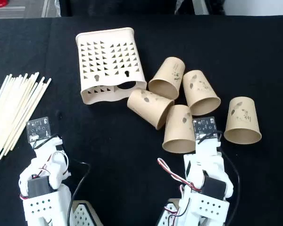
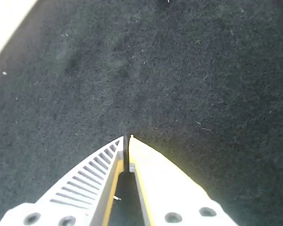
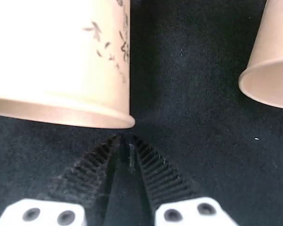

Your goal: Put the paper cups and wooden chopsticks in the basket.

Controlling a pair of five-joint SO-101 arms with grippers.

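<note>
Several brown paper cups lie on their sides on the black cloth, among them one [image 1: 179,129] beside the right arm [image 1: 205,174] and one [image 1: 243,121] farther right. A bundle of wooden chopsticks [image 1: 16,110] lies at the left, just beyond the left arm [image 1: 42,176]. The cream perforated basket [image 1: 111,66] lies tipped on its side at the back. My right gripper [image 3: 126,139] is shut and empty, its tips just short of a cup's rim [image 3: 61,61], with another cup [image 3: 271,70] off to the side. My left gripper [image 2: 127,139] is shut over bare cloth.
A pale strip [image 2: 4,23] crosses the corner of the left wrist view. Bare black cloth [image 1: 113,141] lies between the two arms and in front of the basket. Four of the cups are clustered close together beside the basket's open end.
</note>
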